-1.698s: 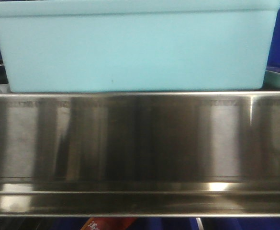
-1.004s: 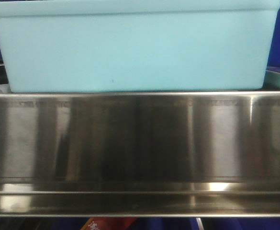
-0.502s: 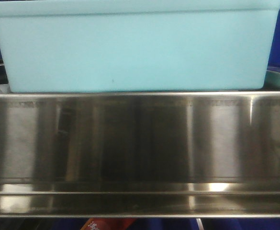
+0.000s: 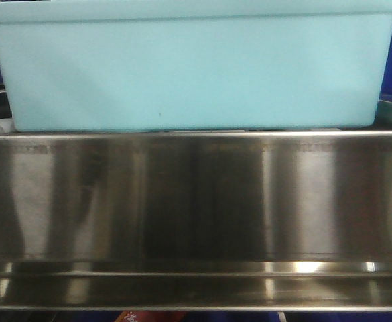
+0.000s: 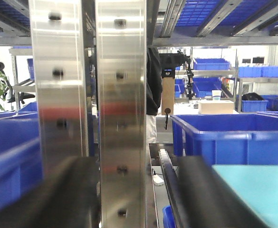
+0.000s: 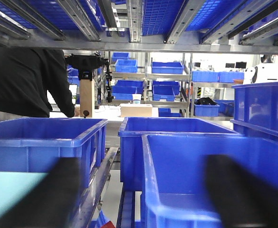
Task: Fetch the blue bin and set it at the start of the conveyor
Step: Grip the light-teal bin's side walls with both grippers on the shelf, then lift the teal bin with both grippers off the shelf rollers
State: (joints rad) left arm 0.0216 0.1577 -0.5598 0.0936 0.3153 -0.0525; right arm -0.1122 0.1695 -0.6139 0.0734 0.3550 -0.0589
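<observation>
The blue bin [image 4: 189,67] is a pale turquoise tub that stands on a shiny steel rack shelf [image 4: 196,201] and fills the top of the front view. Its rim corner shows at the lower right of the left wrist view [image 5: 257,190] and at the lower left of the right wrist view [image 6: 8,192]. My left gripper [image 5: 134,209] is open and empty, with its fingers [image 5: 58,199] spread either side of a steel rack post [image 5: 122,118], left of the bin. My right gripper [image 6: 139,199] is open and empty, right of the bin. The conveyor start is out of view.
Dark royal-blue crates stand beside and behind the bin [image 6: 191,166] [image 6: 43,142] [image 5: 224,137]. Rack rails and more crates run overhead [image 6: 148,23]. A person in black [image 6: 24,80] stands behind the rack. Something red [image 4: 142,315] lies below the shelf.
In the front view the bin and the shelf edge have shifted slightly down and look a little larger. The bin has not moved on the shelf.
</observation>
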